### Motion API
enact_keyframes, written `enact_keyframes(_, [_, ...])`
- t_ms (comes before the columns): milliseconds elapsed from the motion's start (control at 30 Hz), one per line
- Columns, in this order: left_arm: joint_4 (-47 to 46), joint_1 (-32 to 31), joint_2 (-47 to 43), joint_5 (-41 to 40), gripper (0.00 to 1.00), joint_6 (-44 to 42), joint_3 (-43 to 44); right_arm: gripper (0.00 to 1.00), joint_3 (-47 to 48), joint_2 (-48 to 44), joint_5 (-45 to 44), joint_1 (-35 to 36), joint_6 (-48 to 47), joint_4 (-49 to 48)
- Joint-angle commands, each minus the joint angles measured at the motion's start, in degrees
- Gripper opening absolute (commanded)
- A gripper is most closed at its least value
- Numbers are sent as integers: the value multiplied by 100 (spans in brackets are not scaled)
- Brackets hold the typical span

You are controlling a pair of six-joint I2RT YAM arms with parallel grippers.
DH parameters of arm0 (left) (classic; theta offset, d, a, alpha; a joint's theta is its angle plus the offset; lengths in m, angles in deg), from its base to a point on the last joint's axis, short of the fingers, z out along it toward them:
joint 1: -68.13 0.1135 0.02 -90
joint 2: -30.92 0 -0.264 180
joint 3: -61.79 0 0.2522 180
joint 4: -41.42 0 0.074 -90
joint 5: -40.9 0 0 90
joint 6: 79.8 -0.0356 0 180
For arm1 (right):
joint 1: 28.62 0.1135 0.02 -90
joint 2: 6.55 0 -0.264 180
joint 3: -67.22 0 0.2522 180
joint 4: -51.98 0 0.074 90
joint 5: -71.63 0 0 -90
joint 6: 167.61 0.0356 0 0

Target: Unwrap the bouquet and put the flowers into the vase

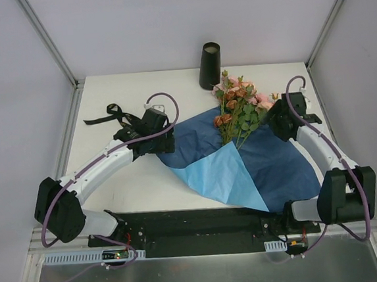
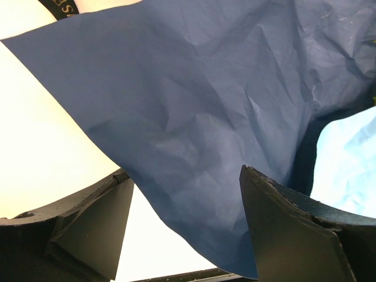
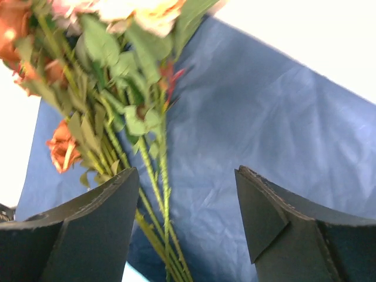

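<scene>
The bouquet lies opened out on the table: the flowers (image 1: 238,107), pink and orange roses on green stems, rest on the spread blue paper (image 1: 276,163), one corner folded over to show its light blue underside (image 1: 224,174). The black vase (image 1: 209,65) stands upright just behind the blooms. My left gripper (image 1: 167,141) is open at the paper's left edge, and the dark blue sheet (image 2: 200,106) runs between its fingers (image 2: 276,223). At the right of the stems my right gripper (image 1: 271,118) is open; the stems (image 3: 158,200) pass close to its left finger (image 3: 94,229).
A black ribbon (image 1: 110,115) lies loose on the white table (image 1: 133,185) behind the left arm. Grey walls and metal posts enclose the table on three sides. The arm bases sit on a black rail (image 1: 196,229) at the near edge.
</scene>
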Motion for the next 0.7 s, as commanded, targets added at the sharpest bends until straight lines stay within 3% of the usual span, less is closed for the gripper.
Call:
enact_keyframes(0, [-141,30,138,137,73,98,-61,74,154,253,822,-830,-353,-117])
enact_keyframes(133, [-194,39,218,95,64,141,-96,79,172,438,1727,-1491,-851,-204])
enact_keyframes(267, [-203,48,297,-46,59,361,-176,80,742,973,1729,-1834,-1828,418])
enact_keyframes(367, [-221,48,402,58,44,414,-176,79,928,1413,2588,-2212,-2039,437])
enact_keyframes(500, [-256,48,411,121,26,344,-254,80,1016,1651,2862,-2484,-2470,411])
enact_keyframes(667, [-238,48,438,-64,16,326,-237,79,1270,2222,3767,-2871,-2629,455])
